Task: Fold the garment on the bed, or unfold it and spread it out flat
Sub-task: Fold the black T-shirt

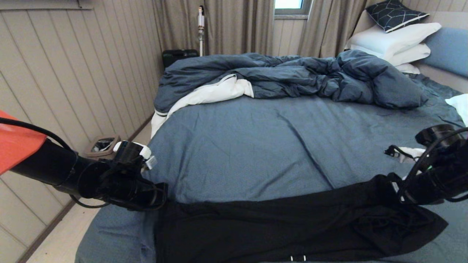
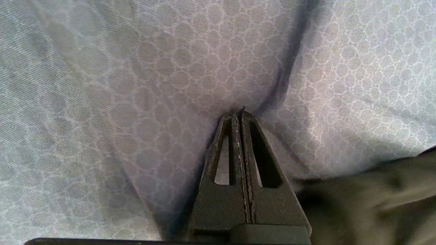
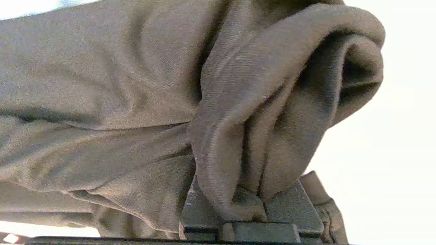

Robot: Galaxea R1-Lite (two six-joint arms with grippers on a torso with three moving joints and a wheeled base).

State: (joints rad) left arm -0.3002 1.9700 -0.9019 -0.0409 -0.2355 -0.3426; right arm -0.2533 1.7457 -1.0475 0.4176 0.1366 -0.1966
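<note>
- The garment lies along the near edge of the bed: a matte black knit stretched in a long, low band. Its side towards the left gripper is fairly flat, its side towards the right gripper bunches into soft folds.
- Two tiny white marks show at the garment's nearest edge; what they are cannot be told.
- The left gripper is at the garment's left end. Its two dark, wedge-shaped fingers, each with a triangular cut-out, are pressed together at the tips. The tips press into the pale honeycomb-patterned sheet, which puckers around them. Dark garment cloth lies just beside the fingers, and nothing is visibly caught between them.
- The right gripper is at the garment's right end, lifted a little off the sheet. Its blocky dark fingers are clamped on a thick rolled fold of the ribbed knit, which curls over itself above them.
- Beyond the garment, the slate-blue sheet lies smooth, with a few long shallow creases.
- Farther past the garment, a rumpled dark blue duvet lies heaped across the bed, its white lining turned out on the left.
- Farthest from the garment, plump white pillows are stacked, with a dark cushion bearing thin pale geometric lines on top.
</note>
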